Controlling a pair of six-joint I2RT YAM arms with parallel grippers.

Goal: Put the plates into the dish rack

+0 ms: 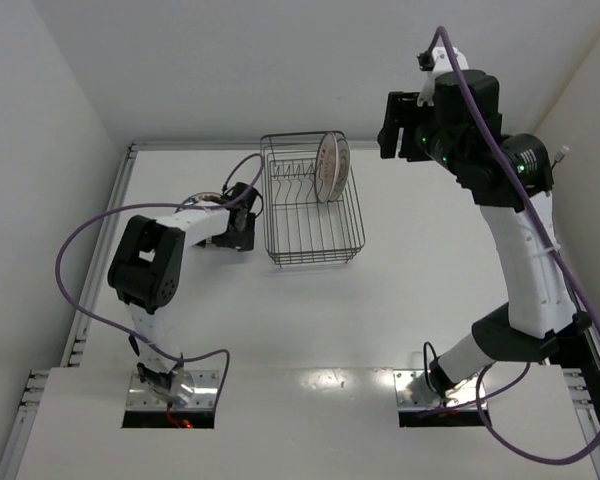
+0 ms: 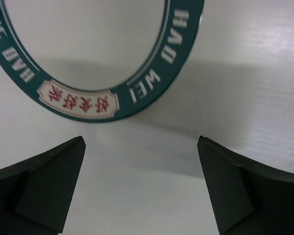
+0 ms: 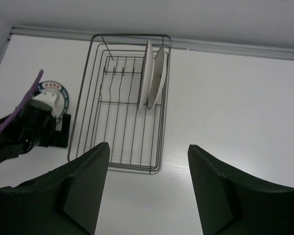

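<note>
Nearest, at the bottom of the left wrist view, are the two dark fingers of the left pincer. They stand wide apart with nothing between them. Just past them, in the upper left of that view, a plate with a blue-green rim lies flat on the white worktop. No finger touches it.

The rack fills the middle of the right wrist view. Two plates stand on edge in its upper right part. The right pincer hangs high above, open too, holding nothing.

I think the job now is to pick up the flat plate, the only one I see outside the rack. A flat plate is hard to grab. The left pincer should go low and slow and catch just the near rim. A squeeze off to one side could let the plate slip or spin.

In the top view the left pincer sits just beside the rack's left side, so the plate must rise over that wire wall first. The tines left of the standing plates are free, so there is room. The right arm is in the upper right, its pincer high up near the rack's right side.
</note>
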